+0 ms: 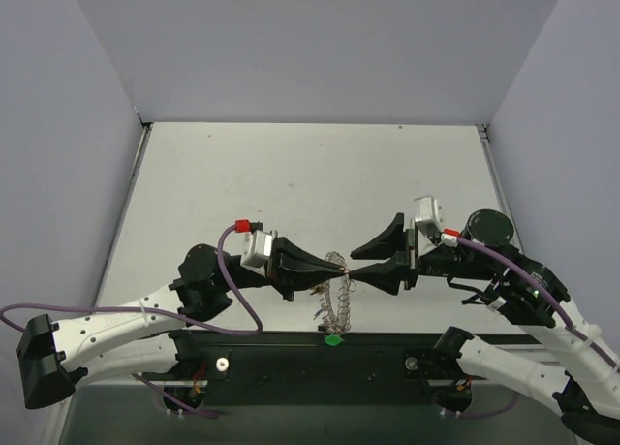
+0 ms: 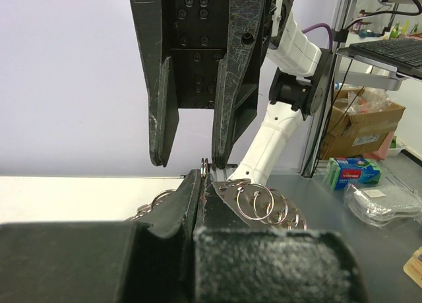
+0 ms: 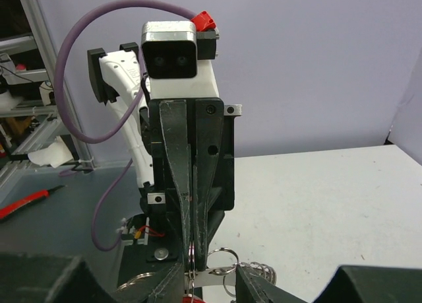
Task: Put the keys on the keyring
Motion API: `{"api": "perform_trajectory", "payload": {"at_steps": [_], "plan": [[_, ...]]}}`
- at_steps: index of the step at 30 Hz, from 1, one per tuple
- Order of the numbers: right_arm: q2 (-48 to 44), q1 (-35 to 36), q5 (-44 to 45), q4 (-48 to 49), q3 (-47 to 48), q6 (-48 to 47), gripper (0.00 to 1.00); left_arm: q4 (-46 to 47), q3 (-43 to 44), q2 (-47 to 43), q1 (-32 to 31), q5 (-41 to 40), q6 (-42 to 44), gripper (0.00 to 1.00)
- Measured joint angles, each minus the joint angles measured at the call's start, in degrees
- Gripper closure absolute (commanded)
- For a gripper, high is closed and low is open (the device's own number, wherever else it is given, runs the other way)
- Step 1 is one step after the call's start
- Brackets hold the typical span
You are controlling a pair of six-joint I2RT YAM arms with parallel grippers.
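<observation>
The left gripper (image 1: 339, 264) is clamped on the keyring (image 1: 336, 300), whose loops hang toward 6 o'clock over the table (image 1: 291, 174) edge. The right gripper (image 1: 353, 262), jaws apart, straddles its top from 3 o'clock. The step looks like securing a second grip, so next it should close squarely on the rim.

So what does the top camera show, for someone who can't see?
Over a white table, the black left end effector is shut on a silvery metal keyring frilly with small loops, which dangles below; the black right end effector faces it tip to tip, jaws apart. A small green tag shows just below the keyring.
</observation>
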Motion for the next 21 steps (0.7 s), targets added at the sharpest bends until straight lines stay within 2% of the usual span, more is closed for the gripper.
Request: {"api": "perform_trajectory", "payload": {"at_steps": [4,8,11,21], "plan": [[0.55,0.0,-1.62,0.44,0.0,0.63,0.7,0.0,0.0,0.0,0.0,0.0,0.0,1.0],[0.81,0.0,-2.51,0.59,0.0,0.98,0.83,0.0,0.0,0.0,0.0,0.0,0.0,1.0],[0.83,0.0,-2.95,0.59,0.0,1.44,0.87,-0.02,0.0,0.0,0.0,0.0,0.0,1.0],[1.07,0.0,-3.41,0.63,0.0,2.12,0.85,0.0,0.0,0.11,0.0,0.22,0.0,1.0]]}}
